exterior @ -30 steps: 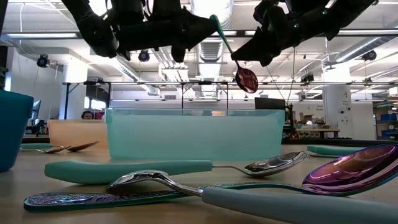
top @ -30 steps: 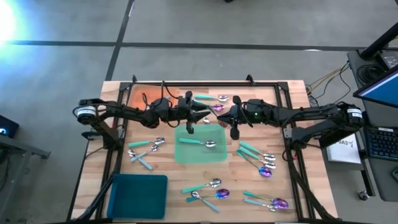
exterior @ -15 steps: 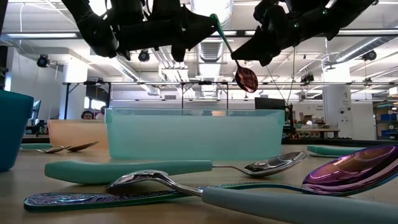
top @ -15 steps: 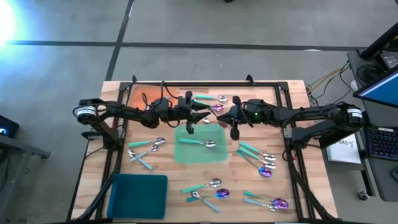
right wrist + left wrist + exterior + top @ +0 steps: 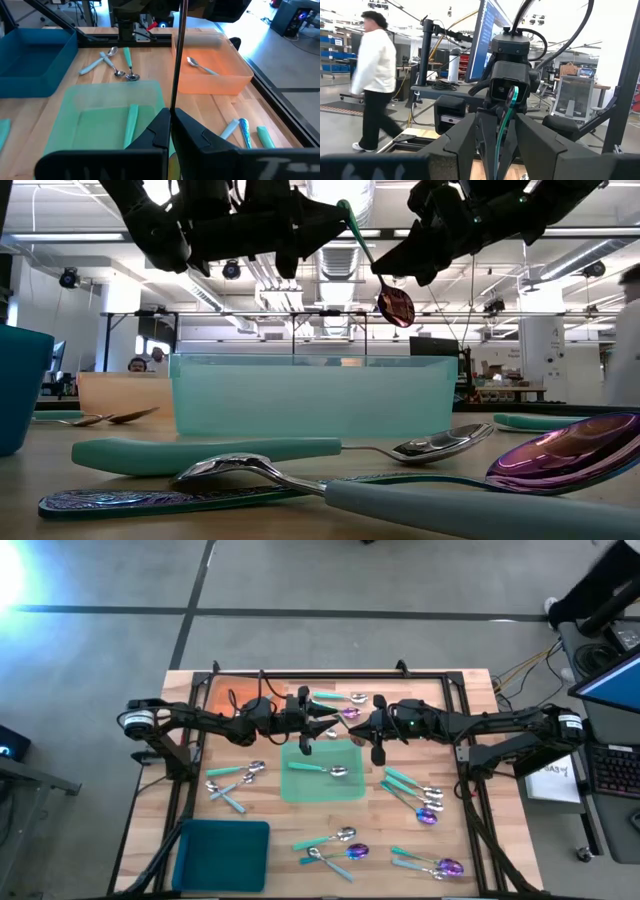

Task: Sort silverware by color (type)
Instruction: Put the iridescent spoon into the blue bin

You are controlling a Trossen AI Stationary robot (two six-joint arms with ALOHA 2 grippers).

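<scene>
One spoon (image 5: 372, 262) with a teal handle and an iridescent purple head hangs in the air between my two grippers, over the far side of the green tray (image 5: 325, 785). It slants with its head (image 5: 395, 306) lowest. My left gripper (image 5: 322, 720) is part open around it from the table's left, and my right gripper (image 5: 364, 721) is shut on it from the right. Other silverware lies flat on the wood in groups (image 5: 234, 781) (image 5: 414, 794) (image 5: 335, 844) (image 5: 428, 862) (image 5: 340, 698). A teal-handled spoon (image 5: 320, 770) lies in the green tray. My left gripper has the spoon's teal handle (image 5: 501, 135) between its two parted fingers, near the handle's free end (image 5: 344, 212). It comes level from the table's left. The spoon is lifted clear and slants down away from it. My right gripper pinches the spoon's thin metal shaft (image 5: 173, 75) between its two fingers, above the purple head. It comes from the table's right, with the fingers across the shaft. The spoon is clear of the table and the trays.
An orange tray (image 5: 222, 698) at the far left holds a silver spoon (image 5: 198, 65). A dark teal tray (image 5: 222, 855) sits at the near left. A black frame (image 5: 470, 790) rims the table. A person (image 5: 372, 75) walks in the room beyond.
Both arms and the spoon have kept still. A person has come into view at the right edge of the room behind the table.
</scene>
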